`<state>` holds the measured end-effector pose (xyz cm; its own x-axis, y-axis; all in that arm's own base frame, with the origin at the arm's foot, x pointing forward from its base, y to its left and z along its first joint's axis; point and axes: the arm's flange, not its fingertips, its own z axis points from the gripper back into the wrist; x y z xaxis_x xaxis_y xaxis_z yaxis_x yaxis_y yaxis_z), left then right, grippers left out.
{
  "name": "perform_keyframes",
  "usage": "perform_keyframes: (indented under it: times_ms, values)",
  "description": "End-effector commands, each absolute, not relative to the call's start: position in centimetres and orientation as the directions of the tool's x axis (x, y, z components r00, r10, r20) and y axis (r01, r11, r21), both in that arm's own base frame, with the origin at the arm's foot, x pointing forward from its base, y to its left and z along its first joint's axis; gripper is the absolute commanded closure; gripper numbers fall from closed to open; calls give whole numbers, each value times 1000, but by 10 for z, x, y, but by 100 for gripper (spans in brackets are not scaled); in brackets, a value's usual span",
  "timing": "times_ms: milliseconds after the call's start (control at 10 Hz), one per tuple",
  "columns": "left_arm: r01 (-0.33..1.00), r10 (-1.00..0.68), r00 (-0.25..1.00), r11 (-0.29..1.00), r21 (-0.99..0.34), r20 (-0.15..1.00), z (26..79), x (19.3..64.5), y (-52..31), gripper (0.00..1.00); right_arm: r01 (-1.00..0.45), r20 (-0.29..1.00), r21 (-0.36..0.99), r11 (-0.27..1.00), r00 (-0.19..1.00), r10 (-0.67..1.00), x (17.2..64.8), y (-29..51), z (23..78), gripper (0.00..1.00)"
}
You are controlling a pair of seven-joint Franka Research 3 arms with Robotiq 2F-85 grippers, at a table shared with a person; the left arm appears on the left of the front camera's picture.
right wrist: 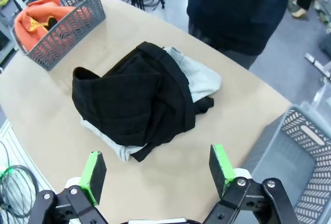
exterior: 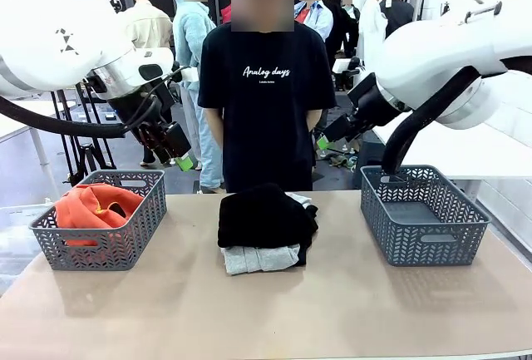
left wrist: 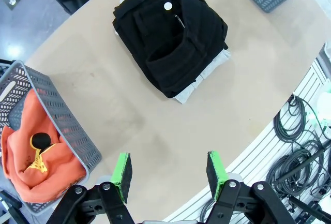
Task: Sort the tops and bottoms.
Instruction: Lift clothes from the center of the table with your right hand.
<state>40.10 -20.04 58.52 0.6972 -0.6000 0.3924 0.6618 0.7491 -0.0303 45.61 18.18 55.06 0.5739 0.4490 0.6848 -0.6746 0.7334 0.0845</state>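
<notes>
Black bottoms (exterior: pixel 264 217) lie folded in the middle of the table (exterior: pixel 166 310), on top of the grey sweatshirt (exterior: pixel 259 258), which shows under their near edge. Left of the bottoms, the orange hoodie (exterior: pixel 93 204) lies inside a grey basket (exterior: pixel 125 239). Right of the bottoms stands a second grey basket (exterior: pixel 424 239). My left gripper (left wrist: pixel 168 166) hangs above and left of the bottoms, jaws apart, holding nothing. My right gripper (right wrist: pixel 158 166) hangs above and right of them, also spread wide and holding nothing. A person (exterior: pixel 266 94) stands behind the bottoms.
</notes>
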Motion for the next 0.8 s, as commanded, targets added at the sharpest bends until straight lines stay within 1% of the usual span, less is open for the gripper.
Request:
perform_keyframes:
  times_ms: [0,200,300,400,700]
  values:
    - [664,-602,694,748,-27,395,587,401,-200,24,-681,697,87,727,563,444,453,178,551,0]
    - [664,-602,694,748,-27,395,587,401,-200,24,-670,686,79,738,573,448,455,182,552,0]
    - [664,-602,694,748,-27,395,587,401,-200,24,-679,665,61,732,574,477,442,192,542,0]
    - [664,-602,694,748,-27,395,587,401,-200,24,-714,687,55,698,534,492,444,204,542,0]
    - [664,-602,694,748,-27,395,587,401,-200,24,-787,619,83,612,521,587,498,239,539,0]
